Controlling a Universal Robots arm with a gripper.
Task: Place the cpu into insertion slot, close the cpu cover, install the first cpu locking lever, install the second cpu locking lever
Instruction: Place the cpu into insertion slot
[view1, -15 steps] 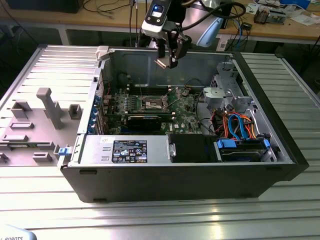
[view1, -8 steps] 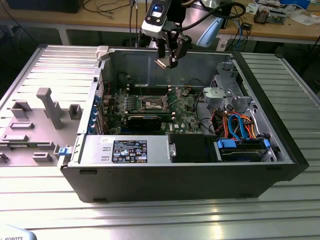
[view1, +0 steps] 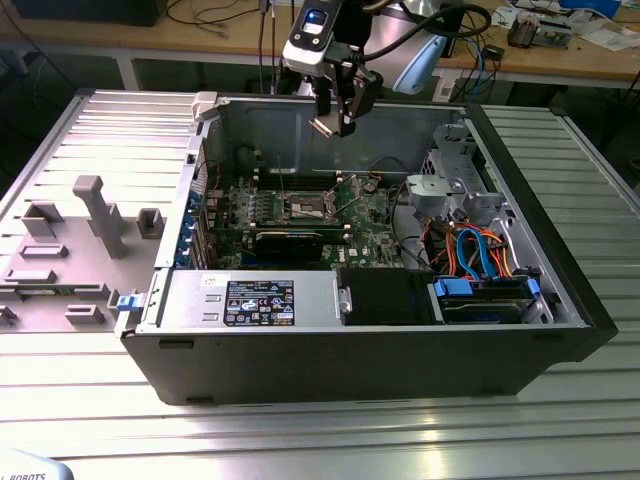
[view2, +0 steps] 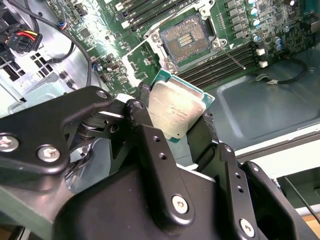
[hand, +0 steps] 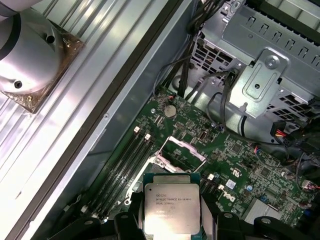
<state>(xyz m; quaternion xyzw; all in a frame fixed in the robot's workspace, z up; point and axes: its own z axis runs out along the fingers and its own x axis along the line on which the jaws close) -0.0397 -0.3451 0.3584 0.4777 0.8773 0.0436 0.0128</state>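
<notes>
My gripper (view1: 334, 122) hangs high over the open computer case, shut on the cpu (view2: 175, 111), a flat silvery square chip with a green edge. Its black fingers (view2: 146, 131) clamp the chip on two opposite sides; in the first wrist view the cpu (hand: 171, 207) sits face up between them. Well below lies the insertion slot (view2: 184, 40), its dark centre bare inside a shiny metal rim on the green motherboard (view1: 372, 215). In the exterior view the slot (view1: 305, 208) is below and slightly left of the gripper. The cpu cover (hand: 186, 149) stands raised. A thin metal lever (view2: 234, 54) juts out beside the socket.
Long memory slots (view2: 225, 62) flank the socket. A black expansion card (view1: 290, 240) lies in front of it. A metal drive cage (view1: 455, 175) and orange and blue cables (view1: 480, 250) fill the case's right side. The power supply (view1: 250, 300) sits at the front. Grey fixtures (view1: 95, 215) stand outside, left.
</notes>
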